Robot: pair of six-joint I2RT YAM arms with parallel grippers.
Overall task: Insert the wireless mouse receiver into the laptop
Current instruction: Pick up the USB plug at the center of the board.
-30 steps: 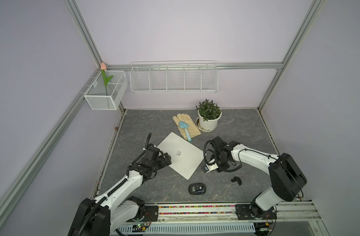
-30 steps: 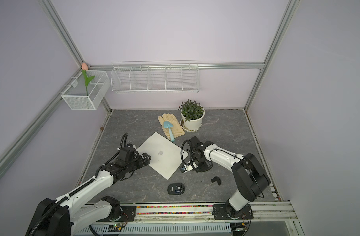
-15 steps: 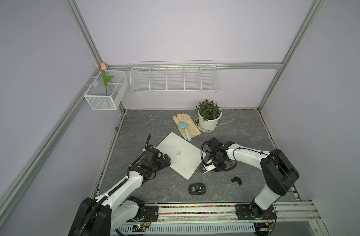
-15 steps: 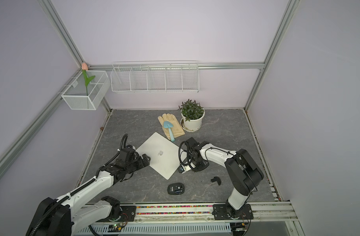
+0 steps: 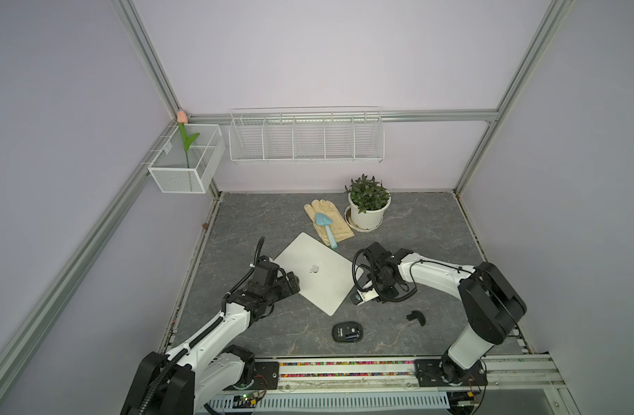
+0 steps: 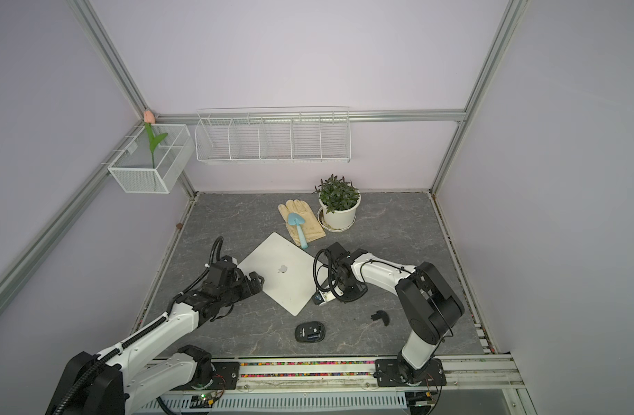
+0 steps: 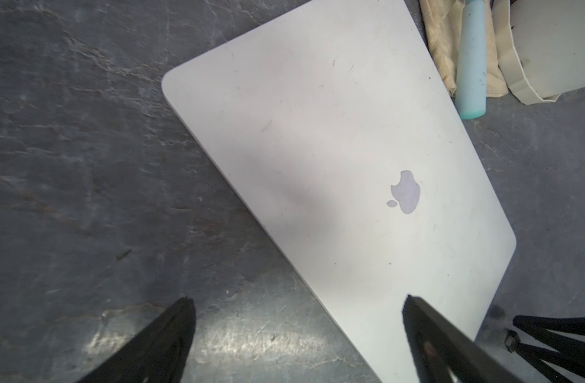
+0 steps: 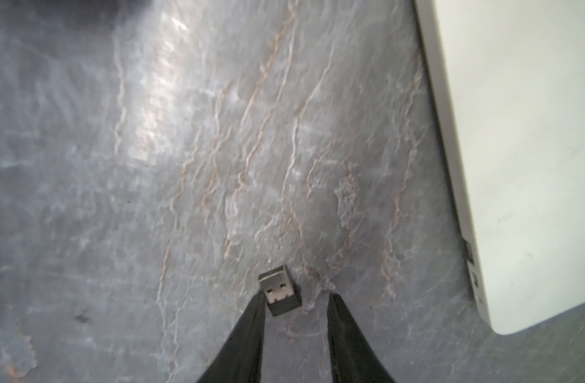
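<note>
Currently, the receiver (image 8: 279, 290) lies on the worktop (image 8: 185, 165) between the fingers of the right claw (image 8: 296, 297). It is near the laptop (image 8: 533, 149) but not yet in it. The right claw is partly spread. One finger (image 8: 256, 308) touches the receiver and the other finger (image 8: 337, 308) stands clear of it, so nothing is pinched. The left claw (image 7: 298, 300) is spread wide above the laptop's opposite edge and holds nothing.

Possible faults:
- The receiver sits askew, with contact on one side only. Closing the fingers may twist it or flick it out from the tips.
- A skewed grip would leave the metal plug out of line with the ports (image 8: 470, 255) in the laptop's side. The plug would then jam against the casing.
- The laptop appears unrestrained. A push on the plug may slide it across the worktop unless the left claw braces it.

Changes over the last second:
- The right arm has drawn in slightly toward the laptop.
- The laptop, the mouse (image 5: 347, 331), its loose cover (image 5: 416, 317) and the left arm lie as before.
</note>
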